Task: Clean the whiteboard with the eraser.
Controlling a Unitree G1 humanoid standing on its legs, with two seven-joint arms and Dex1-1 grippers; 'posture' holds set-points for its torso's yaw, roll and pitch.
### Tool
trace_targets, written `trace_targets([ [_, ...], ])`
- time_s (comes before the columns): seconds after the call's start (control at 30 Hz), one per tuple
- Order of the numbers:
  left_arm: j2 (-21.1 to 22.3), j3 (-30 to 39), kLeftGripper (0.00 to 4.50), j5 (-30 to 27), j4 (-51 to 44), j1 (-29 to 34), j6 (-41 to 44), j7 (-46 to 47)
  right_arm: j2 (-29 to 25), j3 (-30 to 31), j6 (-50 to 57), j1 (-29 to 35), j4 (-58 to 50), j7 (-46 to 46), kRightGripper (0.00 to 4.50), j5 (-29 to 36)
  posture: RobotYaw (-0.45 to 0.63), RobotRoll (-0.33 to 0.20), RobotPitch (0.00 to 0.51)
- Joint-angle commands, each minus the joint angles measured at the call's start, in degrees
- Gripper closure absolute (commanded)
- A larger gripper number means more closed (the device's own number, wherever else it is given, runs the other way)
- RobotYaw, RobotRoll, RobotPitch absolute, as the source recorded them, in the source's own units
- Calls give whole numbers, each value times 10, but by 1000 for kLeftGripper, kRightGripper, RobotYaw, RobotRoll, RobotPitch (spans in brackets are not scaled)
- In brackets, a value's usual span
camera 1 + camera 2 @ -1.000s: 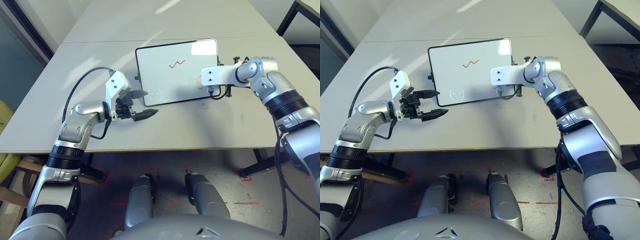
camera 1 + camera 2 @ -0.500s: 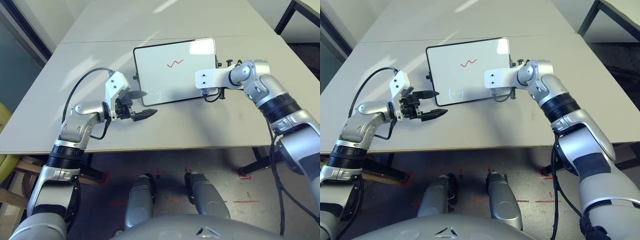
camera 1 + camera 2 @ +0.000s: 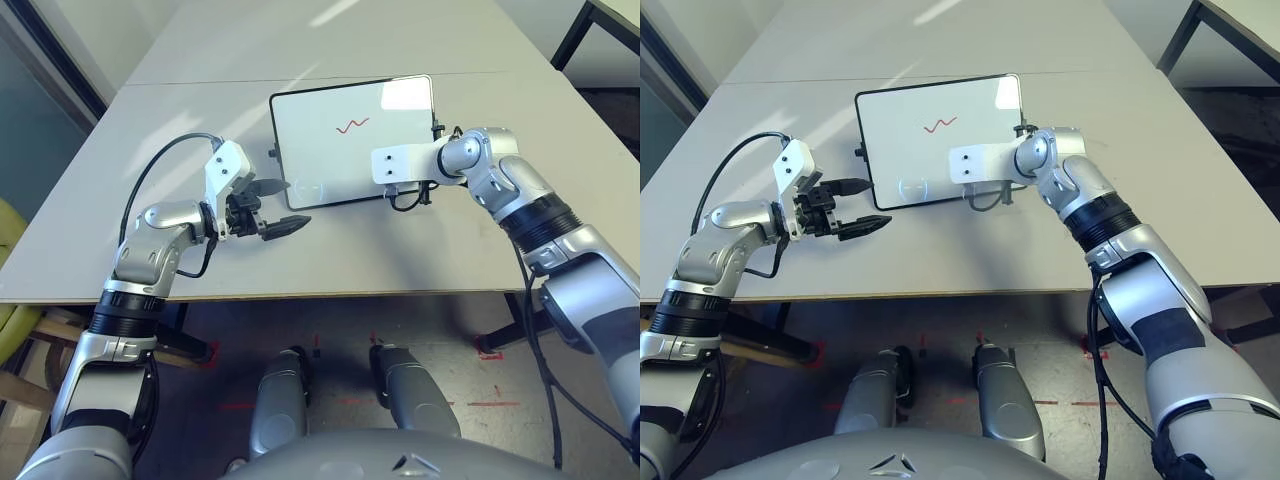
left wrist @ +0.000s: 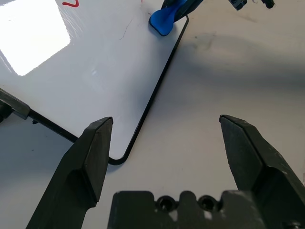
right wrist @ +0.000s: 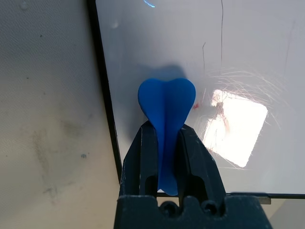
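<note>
The whiteboard [image 3: 345,150] lies flat at the middle of the table, with a small red squiggle [image 3: 351,126] on its far half. My right gripper [image 5: 166,130] is shut on the blue eraser [image 5: 167,102]. The eraser's free end rests over the board's near right part, close to the black frame, and it also appears as a blue tip [image 4: 164,21] in the left wrist view. My left gripper [image 3: 295,204] hovers open at the board's near left corner [image 4: 116,160], with nothing between its fingers.
The grey table [image 3: 400,250] has bare room in front of the board, and its front edge runs close to my arms. A second table [image 3: 300,40] adjoins at the back. Dark table legs [image 3: 590,25] stand at the far right.
My right arm has slid leftward along the board's near edge, carrying the eraser from beside the right frame onto the board. The left gripper has stayed in place, open.
</note>
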Motion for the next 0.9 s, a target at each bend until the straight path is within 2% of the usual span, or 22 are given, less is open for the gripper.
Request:
trace_targets([
  [0.03,5,0,0,8,2,-2,-2,-3,-15,6,-5,-5,19,-4,4184,-10,-130,0,140],
  [0.33,4,0,0,8,7,-6,-5,-5,-47,2,-23,-16,60,-20,4184,-19,-138,0,140],
  [0.9,2,-1,0,10,11,-9,-7,-5,-18,-16,-16,-72,113,-51,4184,10,-135,0,139],
])
